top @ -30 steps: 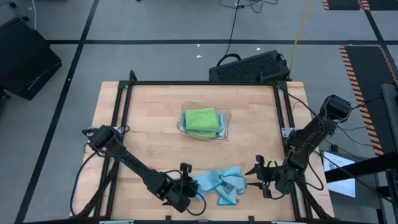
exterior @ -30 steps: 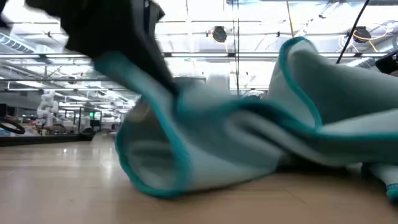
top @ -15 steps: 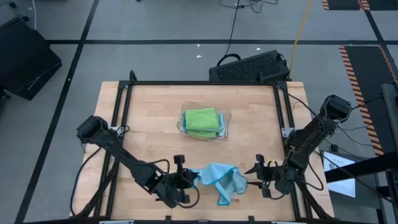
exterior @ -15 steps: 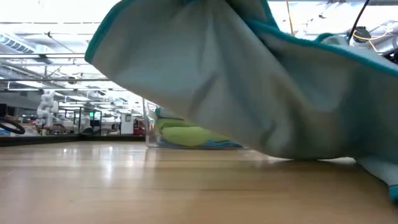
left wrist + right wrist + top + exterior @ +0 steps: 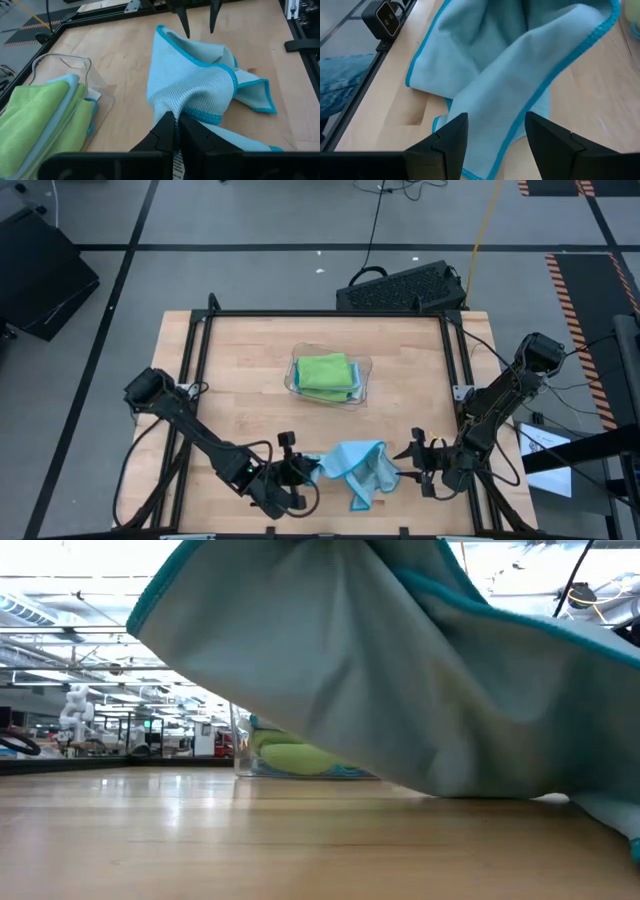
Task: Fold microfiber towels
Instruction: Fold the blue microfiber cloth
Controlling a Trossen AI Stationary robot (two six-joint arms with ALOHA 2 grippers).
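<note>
A light blue microfiber towel (image 5: 355, 467) with a darker hem lies bunched near the table's front edge, its left part raised. My left gripper (image 5: 308, 469) is shut on that raised part (image 5: 195, 85). My right gripper (image 5: 408, 454) stands open just right of the towel, and the cloth (image 5: 520, 65) spreads ahead of its fingers. Folded lime green towels (image 5: 324, 370) with a blue one beneath rest in a clear plastic tray (image 5: 365, 367) at the table's middle. My left gripper pinches a bunched fold of the towel by its hemmed edge (image 5: 202, 118) between its two fingers. The fingers slant downward from the table's left side. The held part is lifted and drapes away from the fingers. The towel's right end (image 5: 255, 95) lies on the table.
The tray (image 5: 75, 65) stands behind the towel, with bare wood between them. A black metal frame (image 5: 195, 360) runs along the table's left, far and right sides. A dark keyboard-like box (image 5: 400, 288) sits beyond the far edge.
My left gripper has risen and rolled while staying shut on the towel. The towel's left part has been lifted off the table and gathered into a raised hump. Its right end has stayed on the wood by my right gripper.
</note>
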